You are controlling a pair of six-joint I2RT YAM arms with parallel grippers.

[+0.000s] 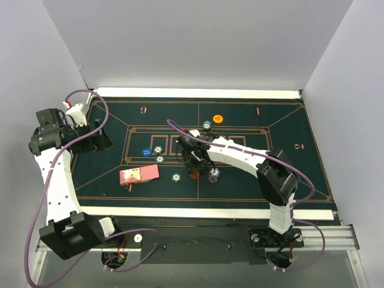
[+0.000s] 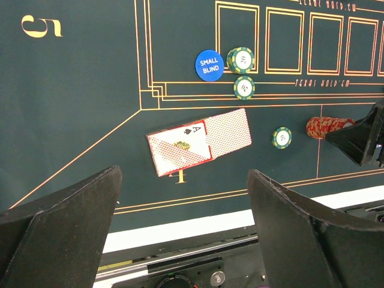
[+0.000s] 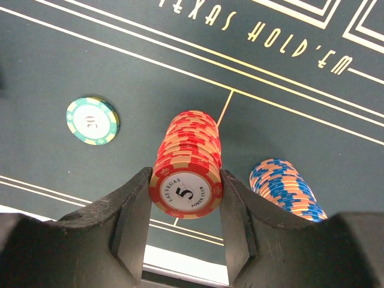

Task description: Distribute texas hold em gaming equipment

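pinching the top of the red chip stack (image 3: 187,153) btwn both fingers, r gripper (image 3: 185,177) is mid mat (image 3: 60,54); blue-striped chip stack (image 3: 287,191) just beside, green chip (image 3: 92,120) near. l gripper (image 2: 184,174) spread wide over mat's left side, apart from cards (image 2: 198,141) & blue button (image 2: 209,65)

Plain pale grey panels close the scene on three sides: a far wall (image 1: 198,42), a left wall (image 1: 30,60) and a right wall (image 1: 360,90). Between them a white-edged table (image 1: 198,93) lies under a dark green felt mat (image 1: 288,174) with orange lines. An aluminium rail (image 1: 324,237) runs along the near right. The light is soft and even.
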